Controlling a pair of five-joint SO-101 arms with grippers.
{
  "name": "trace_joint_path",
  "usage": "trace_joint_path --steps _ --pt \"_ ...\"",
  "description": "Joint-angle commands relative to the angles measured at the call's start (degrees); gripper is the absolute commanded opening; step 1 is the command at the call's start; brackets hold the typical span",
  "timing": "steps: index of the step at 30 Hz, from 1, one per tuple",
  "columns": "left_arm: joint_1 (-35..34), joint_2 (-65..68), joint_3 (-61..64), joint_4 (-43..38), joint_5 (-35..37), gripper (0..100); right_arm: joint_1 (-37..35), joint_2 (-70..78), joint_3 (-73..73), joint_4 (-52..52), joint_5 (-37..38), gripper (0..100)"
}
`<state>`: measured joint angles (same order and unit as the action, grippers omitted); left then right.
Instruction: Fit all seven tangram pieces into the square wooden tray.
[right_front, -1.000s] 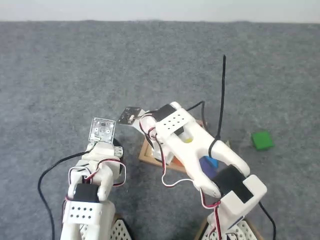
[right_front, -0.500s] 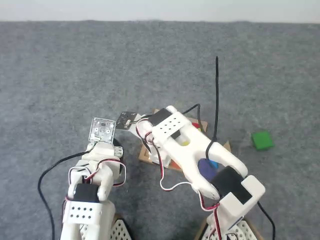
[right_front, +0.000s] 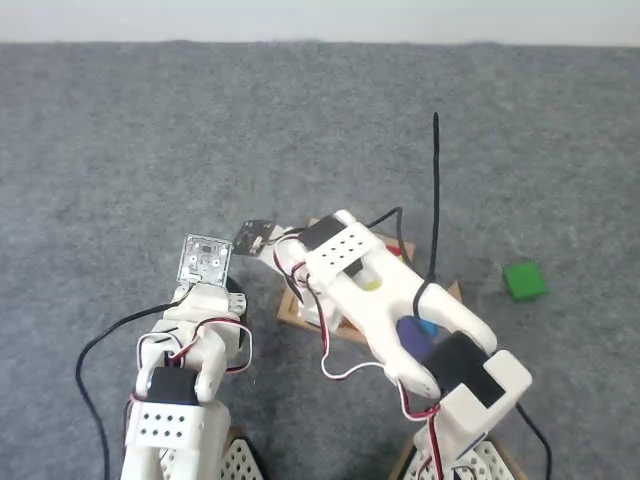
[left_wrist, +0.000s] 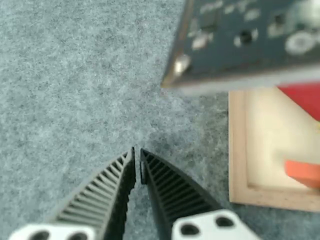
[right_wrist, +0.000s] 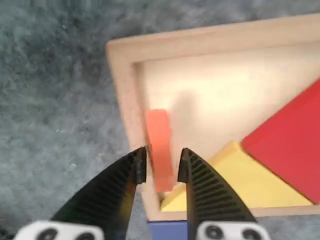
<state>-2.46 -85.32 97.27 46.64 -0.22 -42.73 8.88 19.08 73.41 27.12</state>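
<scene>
The square wooden tray (right_wrist: 125, 90) lies under my right arm (right_front: 360, 270), and a corner of this tray (right_front: 292, 312) sticks out beside it. My right gripper (right_wrist: 160, 164) is low over that corner, open over a narrow orange piece (right_wrist: 159, 142) standing against the tray's inner wall. A red piece (right_wrist: 290, 145) and a yellow piece (right_wrist: 235, 175) lie flat in the tray. A blue piece (right_wrist: 167, 231) shows just outside the wall. A green piece (right_front: 524, 280) sits on the carpet to the right. My left gripper (left_wrist: 137, 152) is shut on nothing, over carpet beside the tray (left_wrist: 237, 150).
Grey carpet (right_front: 150, 130) covers the table. A black cable (right_front: 436, 200) rises from the right arm. The right arm's camera board (left_wrist: 250, 40) hangs close in front of my left gripper. Open carpet lies to the far side and the left.
The right arm has barely moved and is still over the tray's corner with the orange piece. The left arm has kept still.
</scene>
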Motion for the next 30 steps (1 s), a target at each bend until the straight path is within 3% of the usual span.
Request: trace_joint_path --steps 1,10,14,30 --pt "-0.3 -0.7 -0.5 0.1 0.3 2 4.4 -3.5 -1.0 -3.8 -0.4 11.7" --pt "-0.3 -0.7 -0.5 0.1 0.3 2 6.8 -3.9 -2.8 -5.1 -0.6 11.8" --pt "-0.3 -0.7 -0.5 0.1 0.3 2 6.7 -3.5 -2.4 -11.8 -0.9 11.7" --pt "-0.3 -0.7 -0.5 0.1 0.3 2 2.7 3.6 -2.5 -14.5 -3.6 11.5"
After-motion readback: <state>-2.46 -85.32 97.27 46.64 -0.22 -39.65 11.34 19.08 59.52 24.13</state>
